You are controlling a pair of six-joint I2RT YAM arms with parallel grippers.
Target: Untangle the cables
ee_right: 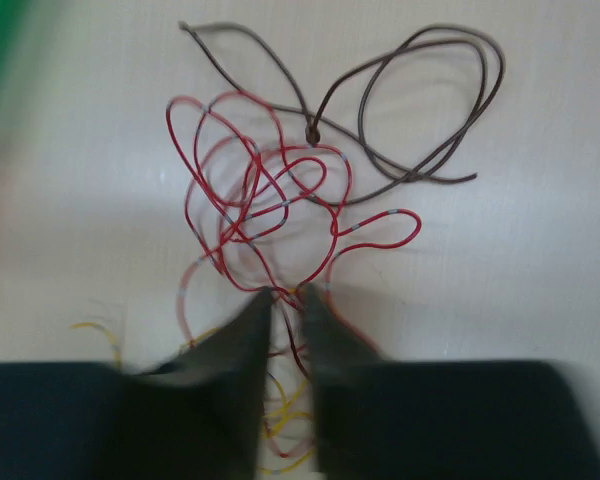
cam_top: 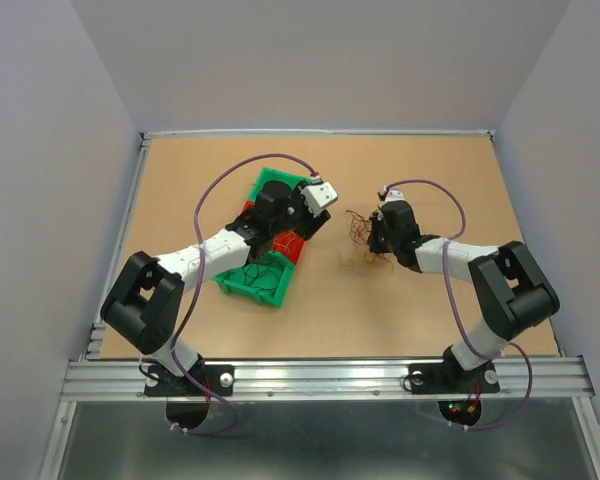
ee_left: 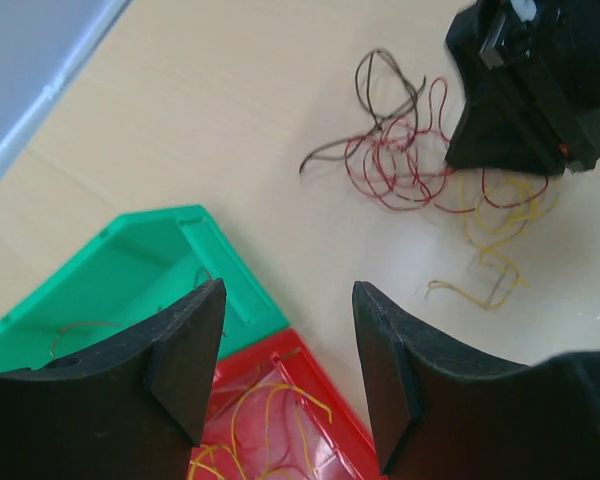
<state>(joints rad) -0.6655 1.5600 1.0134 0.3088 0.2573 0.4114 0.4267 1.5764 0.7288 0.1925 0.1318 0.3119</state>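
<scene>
Left wrist: left gripper spread wide with nothing between the fingers, above the edge of a green bin and a red bin. Yellow strands lie in the red one. Beyond, the cables sit in a loose tangle on the table.

Right wrist, blurred: right gripper at a narrow gap, low over the tangle. Red strands run into the gap — gripped or not, cannot tell.

Top: tangle right of centre, apart from both bins.
</scene>
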